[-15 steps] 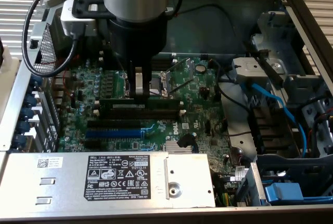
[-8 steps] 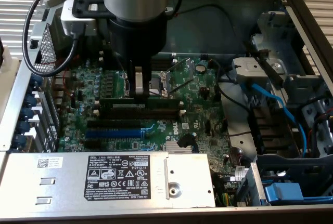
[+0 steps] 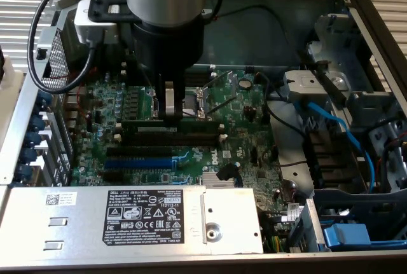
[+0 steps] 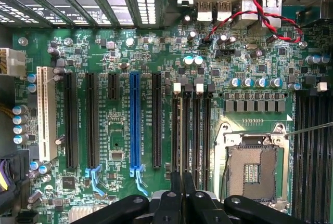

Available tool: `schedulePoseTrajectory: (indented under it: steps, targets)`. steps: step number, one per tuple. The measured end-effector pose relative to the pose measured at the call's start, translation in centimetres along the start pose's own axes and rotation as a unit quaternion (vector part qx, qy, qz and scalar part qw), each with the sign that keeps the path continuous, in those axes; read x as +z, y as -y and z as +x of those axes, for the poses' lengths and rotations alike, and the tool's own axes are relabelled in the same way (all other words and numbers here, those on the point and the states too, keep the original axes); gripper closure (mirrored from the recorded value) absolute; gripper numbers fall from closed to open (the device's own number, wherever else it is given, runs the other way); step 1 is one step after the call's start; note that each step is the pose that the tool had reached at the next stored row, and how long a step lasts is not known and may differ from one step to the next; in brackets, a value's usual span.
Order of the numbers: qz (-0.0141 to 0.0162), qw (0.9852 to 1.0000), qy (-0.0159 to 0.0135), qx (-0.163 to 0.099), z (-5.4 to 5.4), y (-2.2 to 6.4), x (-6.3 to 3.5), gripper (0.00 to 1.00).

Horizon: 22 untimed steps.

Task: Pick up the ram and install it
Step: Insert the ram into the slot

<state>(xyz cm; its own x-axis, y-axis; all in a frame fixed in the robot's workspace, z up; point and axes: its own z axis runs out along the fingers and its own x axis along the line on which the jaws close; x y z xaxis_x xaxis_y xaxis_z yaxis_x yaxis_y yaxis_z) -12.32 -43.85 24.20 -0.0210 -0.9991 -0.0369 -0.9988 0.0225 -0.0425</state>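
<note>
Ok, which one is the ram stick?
Find the green motherboard in the open computer case. The ram stands on edge there, pinched by the gripper. Its neighbours are empty black slots and one blue slot.

- Power supply (image 3: 76, 229) walls off one edge of the motherboard (image 3: 248, 128).
- Blue cable (image 3: 327, 116) crosses the bay at the exterior view's right.
- The claw (image 3: 170, 118), clamped on the ram (image 3: 140, 124), stands over the memory slots (image 3: 165, 139); the CPU socket (image 3: 194, 99) beside it lies uncovered.

Green motherboard (image 3: 245, 131) in open case (image 3: 375, 26); blue expansion slot (image 4: 134, 125); CPU socket (image 4: 252, 171); labelled power supply (image 3: 76, 223) alongside.
</note>
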Motion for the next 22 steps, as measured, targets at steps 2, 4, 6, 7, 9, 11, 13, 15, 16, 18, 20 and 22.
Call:
schedulePoseTrajectory:
  steps: [2,4,6,7,9,11,13,15,16,18,20,22]
  targets:
    - [-0.0002,1.0,0.0,0.0,0.0,0.0,0.0,0.88]
    - [-0.0008,1.0,-0.0001,0.0,0.0,-0.01,0.01,0.88]
    - [-0.0009,1.0,-0.0001,0.0,0.0,0.0,0.01,0.88]
    - [-0.001,1.0,0.0,0.0,0.02,0.0,0.02,0.88]
    - [-0.0011,1.0,0.0,0.0,0.05,0.01,0.02,0.88]
    - [-0.0011,1.0,-0.0001,0.0,0.08,0.01,0.01,0.88]
    - [-0.0011,1.0,-0.0001,0.0,0.13,0.02,0.01,0.88]
    - [-0.0012,1.0,-0.0001,0.0,0.14,0.05,0.01,0.88]
    - [-0.0012,1.0,-0.0001,0.0,0.14,0.08,0.02,0.88]
    - [-0.0012,1.0,-0.0001,0.0,0.14,0.09,0.02,0.88]
    - [-0.0012,1.0,-0.0001,0.0,0.14,0.09,0.03,0.88]
    - [-0.0012,1.0,-0.0002,0.0,0.14,0.09,0.03,0.88]
